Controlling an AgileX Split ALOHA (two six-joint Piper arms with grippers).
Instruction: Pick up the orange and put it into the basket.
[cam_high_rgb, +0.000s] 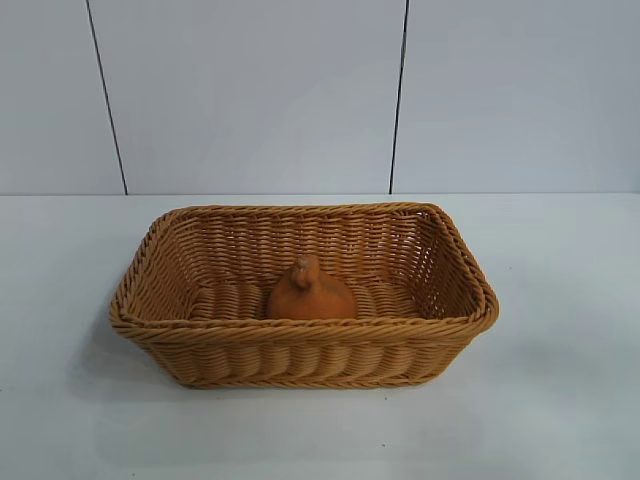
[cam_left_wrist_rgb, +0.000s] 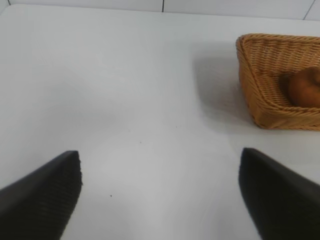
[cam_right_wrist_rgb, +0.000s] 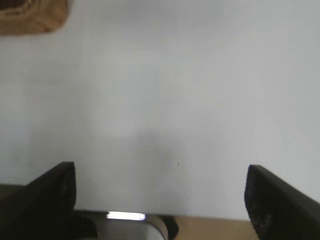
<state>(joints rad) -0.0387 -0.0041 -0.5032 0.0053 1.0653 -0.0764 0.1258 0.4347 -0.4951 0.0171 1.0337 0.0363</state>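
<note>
The orange (cam_high_rgb: 310, 293), squat and brownish with a knobby neck, sits upright on the floor of the woven basket (cam_high_rgb: 300, 354) in the middle of the white table. From the left wrist view the basket (cam_left_wrist_rgb: 260, 95) lies well ahead and to one side, the orange (cam_left_wrist_rgb: 305, 87) showing over its rim. My left gripper (cam_left_wrist_rgb: 160, 157) hangs open over bare table, nothing between its fingers (cam_left_wrist_rgb: 47, 192). My right gripper (cam_right_wrist_rgb: 161, 170) is open too, empty, near the table's edge, with only a corner of the basket (cam_right_wrist_rgb: 35, 17) far off. Neither arm appears in the exterior view.
White table (cam_high_rgb: 560, 400) spreads on every side of the basket. A white panelled wall (cam_high_rgb: 250, 90) stands behind it. In the right wrist view the table's near edge (cam_right_wrist_rgb: 210, 219) shows, with a brown floor below.
</note>
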